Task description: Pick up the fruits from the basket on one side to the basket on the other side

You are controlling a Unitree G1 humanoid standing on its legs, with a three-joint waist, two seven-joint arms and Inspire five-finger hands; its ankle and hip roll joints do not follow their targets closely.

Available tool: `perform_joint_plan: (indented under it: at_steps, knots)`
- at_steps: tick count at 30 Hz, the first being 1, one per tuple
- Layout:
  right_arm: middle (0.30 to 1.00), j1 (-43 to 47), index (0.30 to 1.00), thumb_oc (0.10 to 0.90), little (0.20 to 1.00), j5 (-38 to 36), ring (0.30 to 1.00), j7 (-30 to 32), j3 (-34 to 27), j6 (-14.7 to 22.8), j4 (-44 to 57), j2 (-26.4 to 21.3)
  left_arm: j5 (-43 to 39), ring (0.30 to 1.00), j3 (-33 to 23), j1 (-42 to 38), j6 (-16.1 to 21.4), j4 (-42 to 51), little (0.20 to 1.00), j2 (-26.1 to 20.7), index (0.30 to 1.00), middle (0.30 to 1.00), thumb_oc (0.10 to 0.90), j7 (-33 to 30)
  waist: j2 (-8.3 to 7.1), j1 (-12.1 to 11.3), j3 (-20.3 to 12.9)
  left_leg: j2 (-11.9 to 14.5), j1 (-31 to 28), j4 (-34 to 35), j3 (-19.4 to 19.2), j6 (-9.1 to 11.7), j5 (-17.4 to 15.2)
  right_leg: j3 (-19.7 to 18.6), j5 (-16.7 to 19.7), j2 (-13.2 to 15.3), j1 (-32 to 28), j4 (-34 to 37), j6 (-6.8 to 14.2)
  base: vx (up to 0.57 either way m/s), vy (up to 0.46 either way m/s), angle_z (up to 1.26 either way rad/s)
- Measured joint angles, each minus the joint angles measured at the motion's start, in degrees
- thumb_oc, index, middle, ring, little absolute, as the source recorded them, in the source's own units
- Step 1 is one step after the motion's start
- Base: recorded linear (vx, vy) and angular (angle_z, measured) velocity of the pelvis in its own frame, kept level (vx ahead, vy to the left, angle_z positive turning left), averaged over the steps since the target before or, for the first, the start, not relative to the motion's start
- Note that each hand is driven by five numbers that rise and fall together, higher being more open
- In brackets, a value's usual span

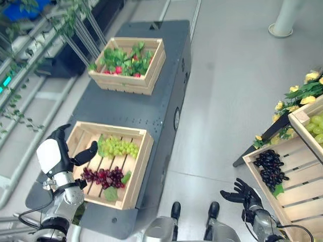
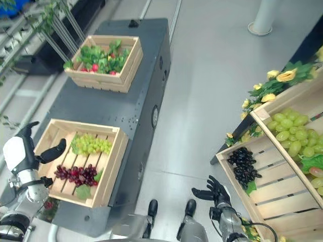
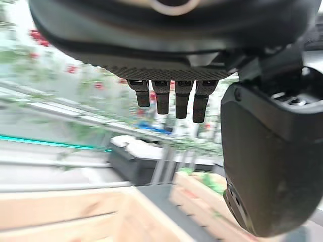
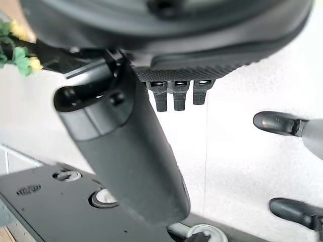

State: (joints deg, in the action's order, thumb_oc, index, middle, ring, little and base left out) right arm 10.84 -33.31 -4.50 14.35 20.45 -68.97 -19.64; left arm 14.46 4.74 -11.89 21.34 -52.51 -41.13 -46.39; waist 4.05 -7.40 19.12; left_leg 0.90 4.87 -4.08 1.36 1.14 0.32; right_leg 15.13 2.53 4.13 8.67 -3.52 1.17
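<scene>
A wooden crate (image 1: 143, 156) on the dark platform (image 1: 126, 111) holds a green grape bunch (image 1: 118, 147) and a red grape bunch (image 1: 104, 177). My left hand (image 1: 55, 151) hovers at the crate's left rim, open, with its thumb (image 1: 86, 154) reaching over the slats and nothing held. To the right, a slanted wooden stand (image 1: 298, 176) carries a black grape bunch (image 1: 270, 168), with green grapes (image 2: 292, 132) on its upper shelf. My right hand (image 1: 241, 193) hangs open above the floor, left of that stand. In the wrist views the left fingers (image 3: 171, 98) and right fingers (image 4: 174, 93) are straight.
A second crate (image 1: 130, 63) with leafy greens and red fruits sits at the platform's far end. Yellow flowers (image 1: 298, 96) edge the stand on the right. A metal rack with vines (image 1: 35, 55) runs along the left. A white pillar base (image 1: 282, 22) stands far right.
</scene>
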Motion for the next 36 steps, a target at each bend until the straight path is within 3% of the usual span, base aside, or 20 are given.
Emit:
perform_joint_plan:
  at_steps: [3, 5, 7, 13, 16, 19, 25, 31, 36]
  knots:
    - [0.900, 2.31, 0.900, 0.800, 0.900, -1.17, 0.900, -0.17, 0.03, 0.00, -0.57, -0.01, 1.41, 0.900, 3.13, -2.69, -3.29, -0.71, 0.900, -2.66, 0.900, 0.900, 0.800, 0.92, -2.75, -0.03, 4.16, -0.20, 3.15, -2.78, -0.20, 0.12, -0.05, 0.70, -1.72, 1.11, 3.81, -5.58, -0.37, -0.12, 0.077, 0.16]
    - [0.900, 3.50, 0.900, 0.800, 0.900, -1.20, 0.900, -0.25, 0.01, -0.01, -0.56, -0.01, 2.32, 0.900, 4.37, -3.80, -4.91, -0.59, 0.900, -2.69, 0.900, 0.900, 0.800, 1.90, -3.64, -0.18, 6.49, -0.38, 4.71, -5.97, -1.01, 0.01, -1.23, 0.87, -3.44, 2.11, 5.54, -9.29, -0.52, -0.03, 0.106, 0.10]
    - [0.900, 4.55, 0.900, 0.800, 0.900, -1.19, 0.900, -1.05, 0.06, -0.04, -0.51, -0.02, 4.47, 0.900, 5.24, -4.22, -6.39, -0.96, 0.900, -2.73, 0.900, 0.900, 0.800, 2.05, -4.02, -0.59, 8.60, -0.34, 6.14, -10.27, -1.70, -0.18, -3.00, 0.78, -4.51, 2.88, 6.51, -12.49, -0.78, -0.07, 0.166, -0.09]
    - [0.900, 7.12, 0.900, 0.800, 0.900, -0.95, 0.900, -3.77, 0.85, -0.38, 0.16, -0.51, 13.87, 0.900, 11.07, -6.89, -9.23, -1.90, 0.900, -5.10, 0.900, 0.900, 0.800, 4.91, -4.49, -0.77, 10.49, -0.64, 15.63, -24.48, -2.23, -0.87, -9.15, -0.28, -9.29, 4.67, 15.12, -24.94, -0.94, -0.08, 0.135, -0.02]
    - [0.900, 8.04, 0.900, 0.800, 0.900, -0.95, 0.900, -4.52, 4.20, -1.14, 2.88, -2.46, 16.81, 0.900, 17.00, -10.98, -9.47, -1.37, 0.900, -10.28, 0.900, 0.900, 0.800, 6.35, -4.92, -0.45, 11.06, -0.32, 22.89, -33.81, -3.16, -1.32, -12.33, -0.56, -12.83, 6.27, 21.58, -34.06, -1.20, -0.04, 0.068, 0.17]
    - [0.900, 9.09, 0.900, 0.800, 0.900, -0.98, 0.900, -4.56, 4.40, -1.51, 5.23, -2.85, 17.50, 0.900, 18.10, -13.56, -10.99, -1.29, 0.900, -13.99, 0.900, 0.900, 0.800, 6.40, -5.49, -0.47, 11.32, 0.18, 27.88, -39.20, -2.60, -0.91, -13.88, -0.34, -14.33, 6.53, 25.86, -38.76, -1.94, -0.01, 0.031, 0.08]
    - [0.900, 10.44, 0.900, 0.800, 0.900, -1.07, 0.900, -5.56, 5.30, -1.99, 6.46, -3.40, 17.47, 0.900, 18.80, -16.09, -13.07, -1.80, 0.900, -16.02, 0.900, 0.900, 0.800, 4.90, -5.76, -0.38, 11.39, 1.03, 33.66, -43.41, -0.84, -0.24, -14.47, 1.14, -15.14, 6.29, 30.25, -41.81, -2.90, 0.00, -0.015, 0.09]
    - [0.900, 10.19, 0.900, 0.800, 0.900, -0.95, 0.900, -5.52, 6.44, -2.07, 6.67, -3.39, 22.61, 0.900, 19.72, -15.86, -12.87, -1.27, 0.900, -17.30, 0.900, 0.900, 0.800, 4.37, -7.24, -1.02, 11.46, 1.21, 35.60, -44.51, 0.24, 0.07, -14.67, 1.94, -15.69, 6.22, 31.68, -42.77, -3.59, 0.04, -0.014, 0.06]
    - [0.900, 10.06, 0.900, 0.800, 0.900, -0.84, 0.900, -5.50, 6.40, -2.07, 6.96, -3.40, 25.07, 0.900, 19.75, -14.92, -11.93, 1.70, 0.900, -21.10, 0.900, 0.900, 0.800, 5.38, -7.72, -1.03, 11.44, 1.22, 35.86, -44.52, 0.30, 0.09, -14.68, 2.16, -15.72, 6.20, 31.76, -42.63, -3.54, 0.02, 0.003, 0.01]
